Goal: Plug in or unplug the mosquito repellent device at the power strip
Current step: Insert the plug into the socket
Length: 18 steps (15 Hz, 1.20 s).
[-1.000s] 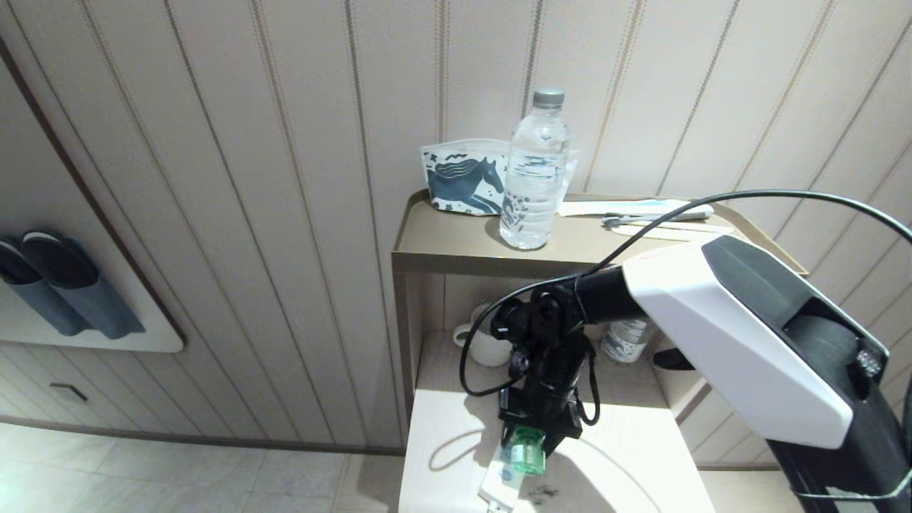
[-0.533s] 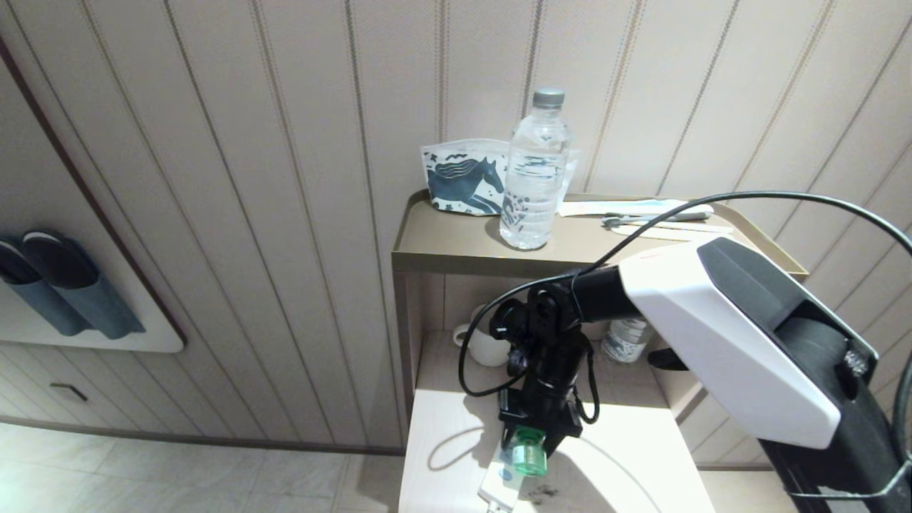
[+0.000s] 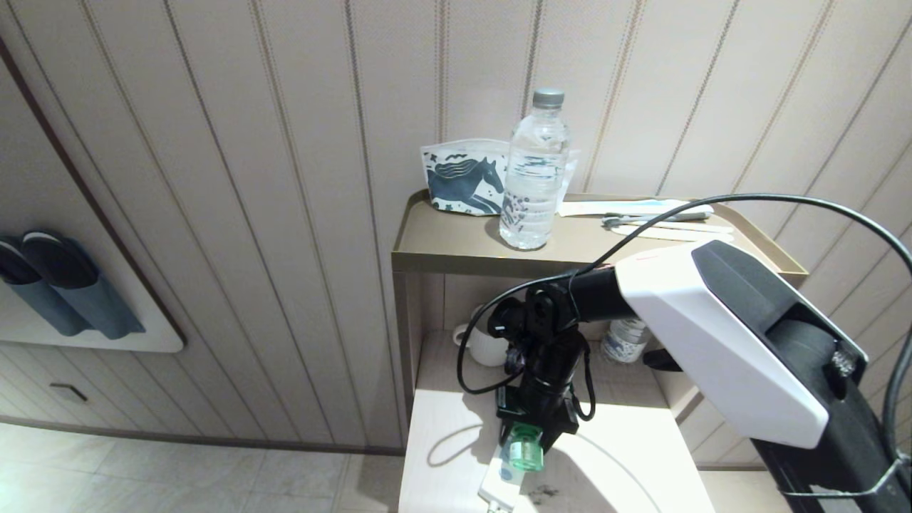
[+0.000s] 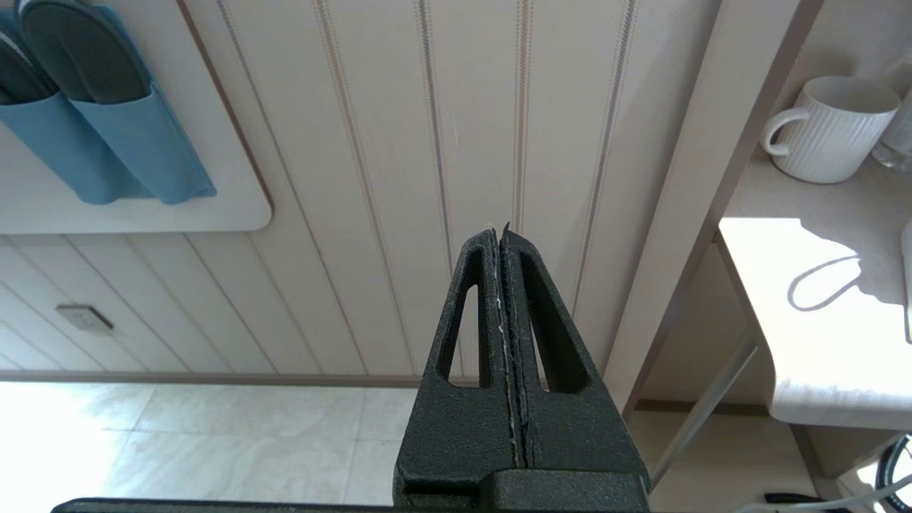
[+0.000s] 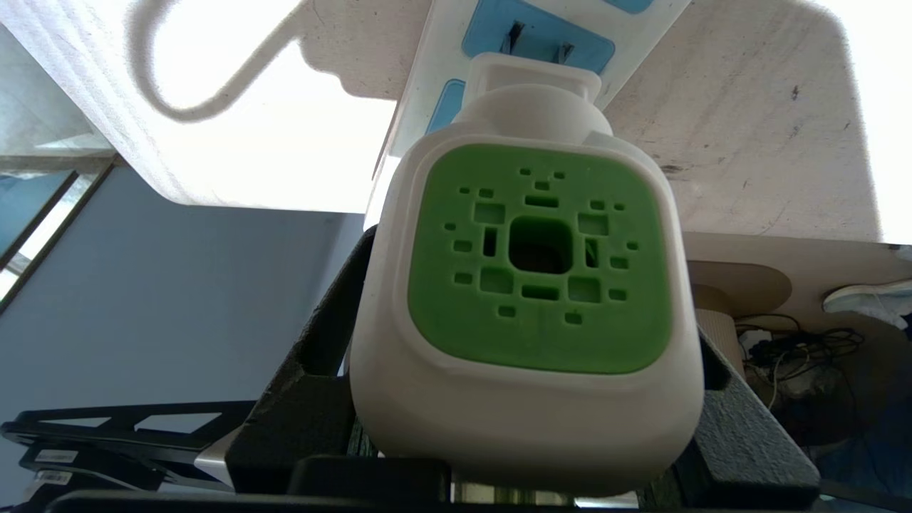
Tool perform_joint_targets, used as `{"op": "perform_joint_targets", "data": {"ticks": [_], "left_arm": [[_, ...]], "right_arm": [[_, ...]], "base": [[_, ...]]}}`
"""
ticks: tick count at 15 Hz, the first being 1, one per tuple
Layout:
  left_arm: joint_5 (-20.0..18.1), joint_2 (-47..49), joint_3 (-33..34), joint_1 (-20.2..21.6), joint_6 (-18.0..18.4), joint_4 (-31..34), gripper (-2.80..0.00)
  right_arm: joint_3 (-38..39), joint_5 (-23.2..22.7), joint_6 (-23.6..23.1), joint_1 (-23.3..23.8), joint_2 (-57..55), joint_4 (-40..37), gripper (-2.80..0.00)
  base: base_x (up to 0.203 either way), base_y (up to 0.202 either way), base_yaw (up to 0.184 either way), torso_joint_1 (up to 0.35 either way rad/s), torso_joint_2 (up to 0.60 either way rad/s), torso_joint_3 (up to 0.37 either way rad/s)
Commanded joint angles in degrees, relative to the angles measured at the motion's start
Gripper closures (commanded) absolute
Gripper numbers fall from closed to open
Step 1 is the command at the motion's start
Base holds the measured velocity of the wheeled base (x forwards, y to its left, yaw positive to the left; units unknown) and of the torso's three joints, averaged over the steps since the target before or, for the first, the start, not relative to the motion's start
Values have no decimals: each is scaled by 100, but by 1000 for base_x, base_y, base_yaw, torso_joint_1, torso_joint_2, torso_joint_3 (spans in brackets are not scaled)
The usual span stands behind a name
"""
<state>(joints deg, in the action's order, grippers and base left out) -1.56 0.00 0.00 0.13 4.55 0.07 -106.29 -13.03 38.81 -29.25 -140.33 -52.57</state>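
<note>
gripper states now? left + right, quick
Left claw: shut, empty, parked off to the side.
Right claw: shut on the mosquito repellent device, at the power strip.

You look at hotel guest room, entry or minibar nook. Cues: beige vertically grooved wall panelling (image 3: 285, 214); pair of dark slippers in blue fabric pockets (image 3: 53, 281) on white wall board; pale marble-look floor tiles (image 3: 178, 474). Open-fronted tan shelf unit (image 3: 442, 246) carries clear plastic water bottle with grey cap (image 3: 534, 171) near front edge, horse-print pouch (image 3: 464, 177) at back left corner, wrapped amenities (image 3: 641, 210) along back right. White ribbed ceramic mug (image 4: 826, 128) stands on lower shelf, against back.
</note>
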Motion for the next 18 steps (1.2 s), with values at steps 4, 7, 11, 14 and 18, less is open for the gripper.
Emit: {"op": "perform_joint_targets", "data": {"ticks": [4,7,11,14,18], "left_arm": [[-2,0,0,-2,2,1,0],[-2,0,0,4,2,1,0],[-2,0,0,4,2,1,0],[-2,0,0,4,2,1,0],[-2,0,0,4,2,1,0]], "right_arm": [[-32,-6,21,59,-47,-17,0],[-32,-6,12,59,-56,-17,0],[-24,-15,-76,50,-56,-78,0],[-138,-22,-66,62,-100,-84,0],[-532,-47,-54,103,-225,-576,0]], "base": [[0,0,0,0,0,0],[0,0,0,0,0,0],[0,0,0,0,0,0],[0,0,0,0,0,0],[0,0,0,0,0,0]]}}
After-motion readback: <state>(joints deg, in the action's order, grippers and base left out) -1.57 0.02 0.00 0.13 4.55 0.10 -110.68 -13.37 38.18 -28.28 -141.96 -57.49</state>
